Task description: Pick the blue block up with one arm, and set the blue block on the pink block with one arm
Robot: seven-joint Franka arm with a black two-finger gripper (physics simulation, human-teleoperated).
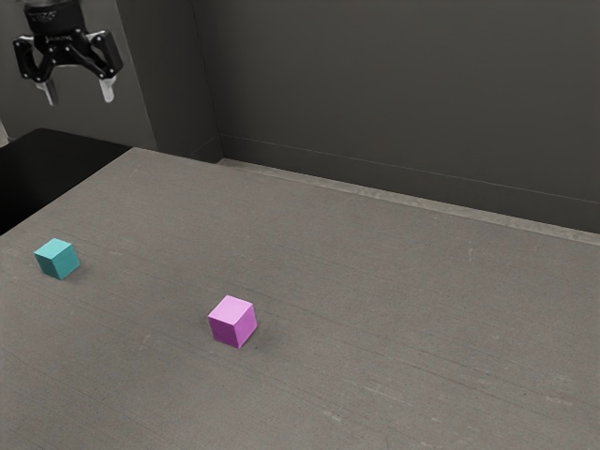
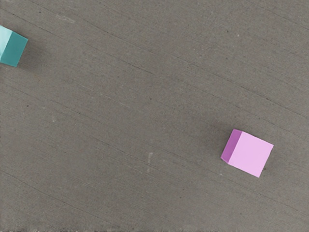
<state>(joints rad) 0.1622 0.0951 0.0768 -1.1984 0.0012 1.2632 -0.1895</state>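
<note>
Hovering at upper left of the exterior view: gripper (image 1: 77, 91), fingers spread wide, gripping nothing. Sitting on grey table (image 1: 394, 309): blue block (image 1: 57, 259) at mid-left, pink block (image 1: 232, 321) lower centre, well apart.

Dim, even light; the teal-blue cube (image 1: 56, 259) and pink cube (image 1: 232, 322) cast faint, soft shadows on the grey desk (image 1: 403, 309).

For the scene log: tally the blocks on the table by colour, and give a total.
blue block: 1
pink block: 1
Total: 2
</note>
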